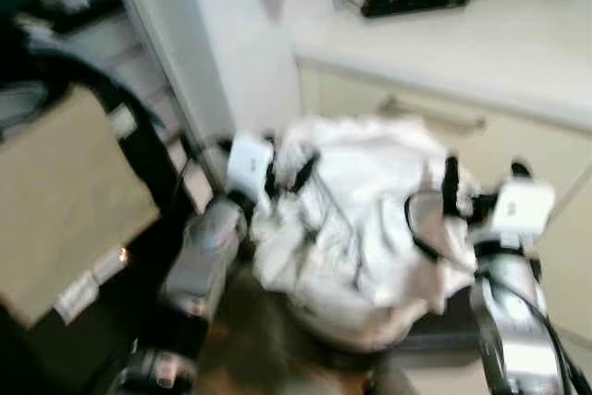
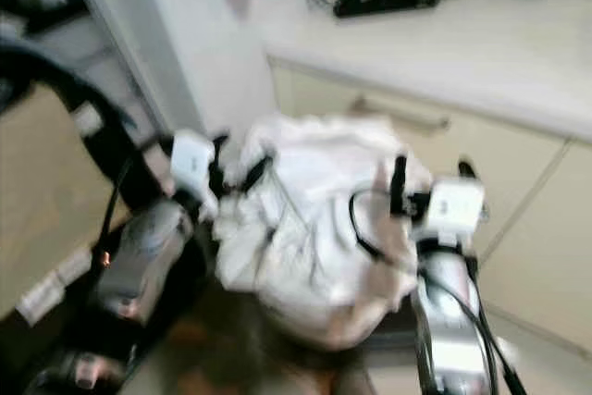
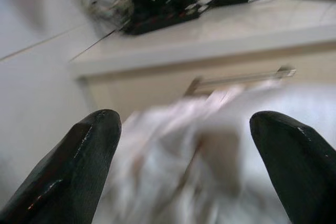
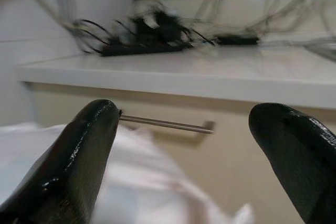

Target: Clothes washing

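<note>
Kitchen-like corner, blurred: pale countertop (image 1: 481, 39) at twelve o'clock, drawer handle (image 4: 168, 125) beneath it. Left gripper (image 3: 184, 166) has its fingers spread wide, the bundle of white laundry (image 1: 361, 219) between and beyond the tips; right gripper (image 4: 184, 156) is likewise parted, empty, the cloth at its eight o'clock. Both arms flank the heap — left at nine o'clock, right at three. Advisable: press inward evenly from both sides, low on the bundle, before lifting — loose folds may spill.
</note>
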Controlling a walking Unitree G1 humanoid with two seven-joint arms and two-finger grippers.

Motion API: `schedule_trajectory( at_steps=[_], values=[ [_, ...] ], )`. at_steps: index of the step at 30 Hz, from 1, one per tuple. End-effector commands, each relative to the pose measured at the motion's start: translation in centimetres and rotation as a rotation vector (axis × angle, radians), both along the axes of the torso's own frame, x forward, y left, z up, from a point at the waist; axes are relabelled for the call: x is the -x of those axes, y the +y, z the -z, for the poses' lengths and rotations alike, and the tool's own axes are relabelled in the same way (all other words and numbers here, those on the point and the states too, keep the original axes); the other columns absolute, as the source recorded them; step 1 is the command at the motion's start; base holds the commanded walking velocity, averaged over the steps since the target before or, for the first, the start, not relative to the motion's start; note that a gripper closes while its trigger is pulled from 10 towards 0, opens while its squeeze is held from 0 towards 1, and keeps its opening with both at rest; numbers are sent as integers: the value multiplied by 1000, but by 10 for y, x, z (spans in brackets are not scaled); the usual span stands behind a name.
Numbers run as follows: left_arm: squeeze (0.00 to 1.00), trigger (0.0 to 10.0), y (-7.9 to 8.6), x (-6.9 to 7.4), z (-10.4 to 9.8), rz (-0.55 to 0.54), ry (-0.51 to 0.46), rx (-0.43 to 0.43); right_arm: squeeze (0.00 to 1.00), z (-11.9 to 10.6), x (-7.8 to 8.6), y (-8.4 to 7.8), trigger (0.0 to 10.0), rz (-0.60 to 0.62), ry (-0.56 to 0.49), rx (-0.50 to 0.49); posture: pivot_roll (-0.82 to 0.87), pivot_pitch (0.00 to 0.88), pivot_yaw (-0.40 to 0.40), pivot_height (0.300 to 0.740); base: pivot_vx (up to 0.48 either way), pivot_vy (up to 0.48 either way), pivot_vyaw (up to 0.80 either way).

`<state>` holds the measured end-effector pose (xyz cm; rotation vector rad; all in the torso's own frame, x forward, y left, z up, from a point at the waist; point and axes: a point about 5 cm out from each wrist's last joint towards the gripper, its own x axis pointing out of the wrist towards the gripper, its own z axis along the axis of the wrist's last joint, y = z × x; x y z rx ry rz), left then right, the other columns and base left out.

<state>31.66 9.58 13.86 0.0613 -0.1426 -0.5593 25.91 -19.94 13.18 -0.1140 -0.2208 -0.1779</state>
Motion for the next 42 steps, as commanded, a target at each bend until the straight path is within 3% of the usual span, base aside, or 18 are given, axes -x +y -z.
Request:
schedule_trajectory(
  at_steps=[1,5,7,11,14,16,19,27,29,30,31,32,33,36,42],
  values=[
    [0,10000,3,2,4,-9,10,-15,0,-20,-8,4,10000,-15,-15,-1,-253,0,130,731,0,0,0],
    [0,10000,4,3,5,-9,11,-17,0,-27,-11,3,10000,-20,0,-36,-250,0,127,731,0,0,0],
    [0,10000,5,4,6,-15,14,-19,0,-31,-16,2,10000,-53,47,-101,-249,0,124,731,0,0,0],
    [0,10000,7,3,5,-23,10,-19,0,-52,-22,1,10000,-140,33,-101,-249,0,122,731,0,0,0],
    [0,10000,8,3,4,-27,5,-22,0,-57,-26,1,10000,-178,60,-161,-250,0,121,731,0,0,0],
    [0,10000,8,1,1,-33,-6,-21,0,-51,-36,-7,10000,-172,121,-291,-249,0,120,731,0,0,0],
    [0,10000,8,-1,-2,-36,-15,-19,0,-45,-43,-10,10000,-177,145,-313,-248,0,123,731,0,0,0],
    [0,10000,11,9,-24,-32,-80,-33,0,-17,-91,-10,10000,-209,308,-434,-137,8,98,731,0,0,0],
    [0,10000,17,12,-29,-50,-95,-44,0,-22,-98,-2,10000,-230,326,-321,-103,24,81,731,0,0,0],
    [0,10000,17,12,-29,-50,-95,-44,0,-22,-98,-2,10000,-230,326,-321,-103,24,81,731,0,0,0],
    [0,10000,24,14,-32,-78,-103,-48,0,-25,-105,6,10000,-267,351,-176,-77,27,73,731,0,0,0],
    [0,10000,26,15,-32,-91,-105,-49,0,-25,-108,7,10000,-280,366,-119,-77,27,73,731,0,0,0],
    [0,10000,26,15,-32,-91,-105,-49,0,-25,-108,7,10000,-280,366,-119,-77,27,73,731,0,0,0],
    [0,10000,30,19,-33,-115,-101,-56,0,-26,-122,6,10000,-287,429,175,-50,32,44,731,0,0,0],
    [0,10000,39,30,-40,-179,-109,-60,0,-9,-129,6,10000,-301,545,279,14,51,-10,731,0,0,0]
  ],
)
